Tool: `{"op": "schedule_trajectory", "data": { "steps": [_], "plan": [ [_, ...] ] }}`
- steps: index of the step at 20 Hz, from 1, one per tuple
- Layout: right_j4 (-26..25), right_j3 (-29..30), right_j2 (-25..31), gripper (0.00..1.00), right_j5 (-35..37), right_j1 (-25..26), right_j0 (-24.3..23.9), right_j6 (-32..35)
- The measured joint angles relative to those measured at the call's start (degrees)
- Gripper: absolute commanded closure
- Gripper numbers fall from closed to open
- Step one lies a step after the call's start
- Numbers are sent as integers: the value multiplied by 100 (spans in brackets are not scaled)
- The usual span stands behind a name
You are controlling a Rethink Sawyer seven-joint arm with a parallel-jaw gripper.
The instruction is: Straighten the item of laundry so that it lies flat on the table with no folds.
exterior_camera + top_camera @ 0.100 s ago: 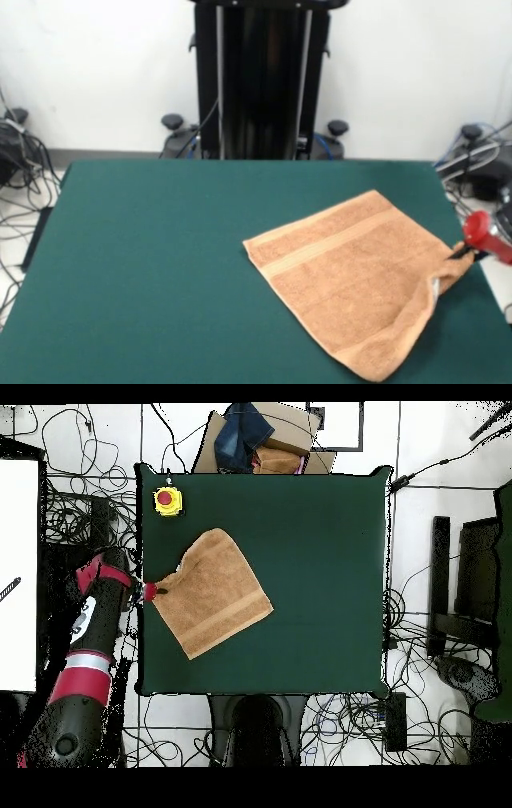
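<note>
Nearest the front camera, an orange-tan terry towel (352,280) lies on the right half of a dark green table (144,264), turned diagonally so one corner points toward the near edge. A woven stripe band crosses it close to its far-left end. Most of the cloth lies flat, but its right corner is lifted and drawn into a narrow, bunched fold that reaches the table's right edge. There the gripper (464,252) is clamped on that corner, with a red part of the arm showing just behind it at the picture's right border.

From above, the towel (212,592) appears on the left side of the table (320,564), because this camera is turned half round. Only this view shows the whole red and black arm (90,654) stretching alongside the table's left edge, its gripper (152,591) meeting the towel's pinched corner. It also shows a yellow box with a red button (167,500) on the table corner near the towel, and cardboard and dark cloth (255,439) beyond the table's top edge.
</note>
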Motion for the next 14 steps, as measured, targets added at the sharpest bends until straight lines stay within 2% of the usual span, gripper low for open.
{"op": "schedule_trajectory", "data": {
  "steps": [9, 14],
  "plan": [
    [16, -422, -14, 100, 12, 146, -17, 134],
    [106, -845, -87, 100, 206, 363, -136, 134]
  ]
}}
